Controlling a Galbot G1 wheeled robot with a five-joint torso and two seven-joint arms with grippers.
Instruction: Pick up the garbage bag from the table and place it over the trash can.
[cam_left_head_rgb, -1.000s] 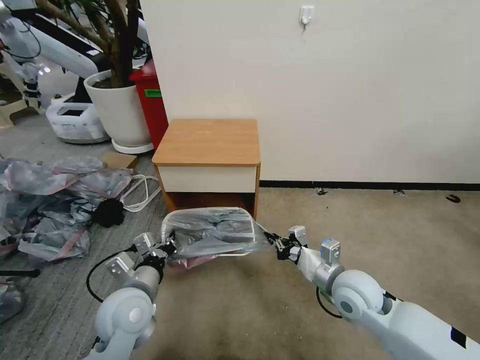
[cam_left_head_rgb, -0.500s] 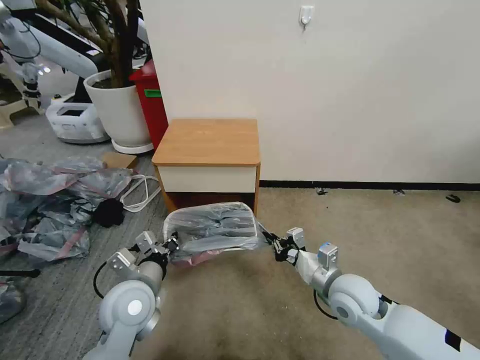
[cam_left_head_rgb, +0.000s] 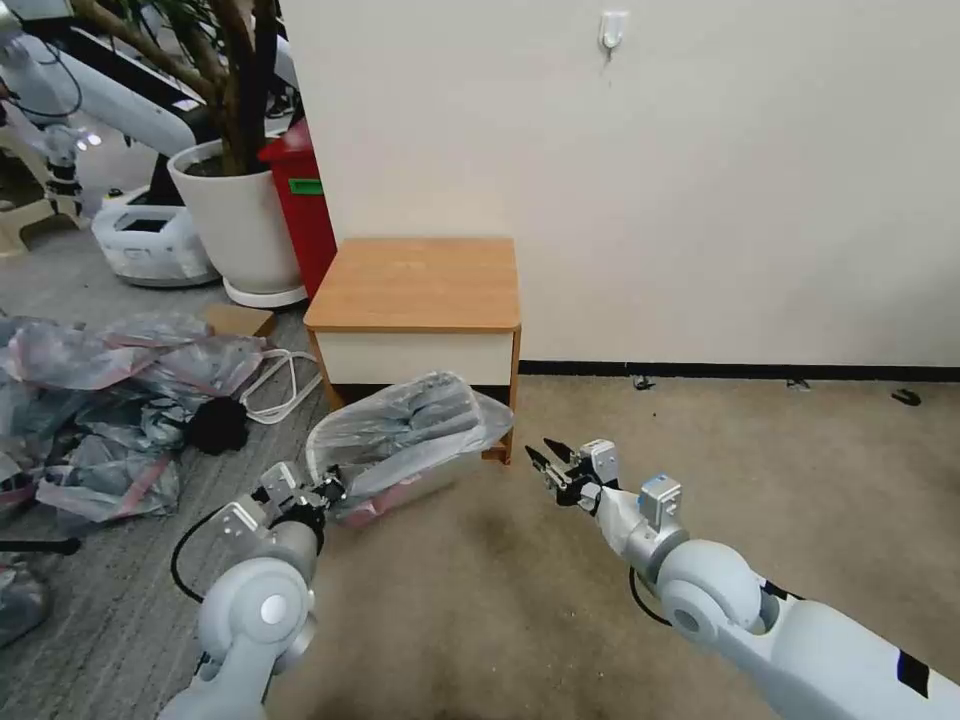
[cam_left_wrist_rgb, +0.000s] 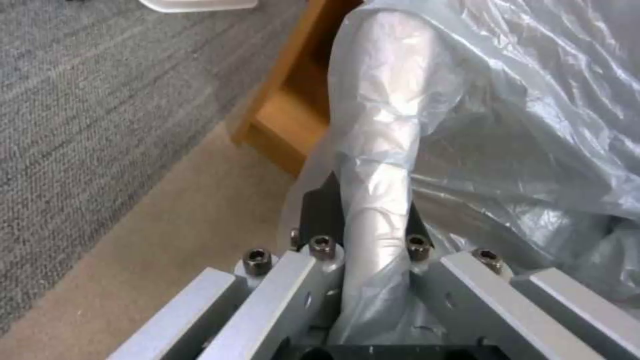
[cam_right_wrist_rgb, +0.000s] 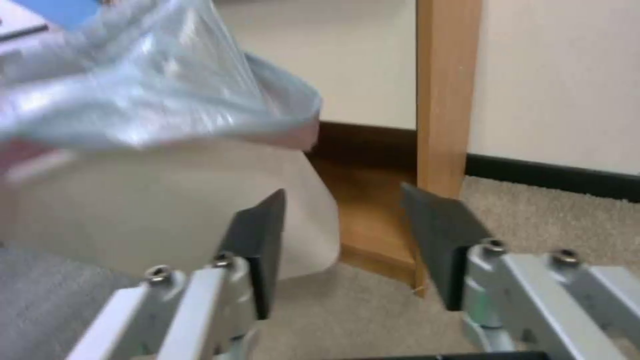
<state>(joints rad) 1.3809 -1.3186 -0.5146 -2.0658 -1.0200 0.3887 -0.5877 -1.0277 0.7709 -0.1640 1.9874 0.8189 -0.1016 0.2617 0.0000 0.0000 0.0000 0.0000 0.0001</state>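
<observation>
The garbage bag (cam_left_head_rgb: 400, 425) lies crumpled over the top of the trash can (cam_right_wrist_rgb: 167, 215), which leans in front of the table (cam_left_head_rgb: 415, 285). My left gripper (cam_left_head_rgb: 335, 490) is shut on the bag's near-left edge; in the left wrist view the plastic (cam_left_wrist_rgb: 500, 125) is bunched between its fingers (cam_left_wrist_rgb: 320, 210). My right gripper (cam_left_head_rgb: 548, 462) stands open to the right of the bin, apart from the bag. The right wrist view shows its fingers (cam_right_wrist_rgb: 257, 235) spread, with the bag's pinkish edge (cam_right_wrist_rgb: 280, 135) hanging beyond them.
A heap of grey-pink bags (cam_left_head_rgb: 100, 400) lies on the grey carpet at the left, with a white plastic frame beside it. A white plant pot (cam_left_head_rgb: 240, 220) and a red bin (cam_left_head_rgb: 300, 200) stand behind the table. Beige carpet lies open to the right.
My right gripper has opened and let go of the bag's right edge. The bag and bin have swung left and back toward the table, tilted. The left gripper keeps its hold.
</observation>
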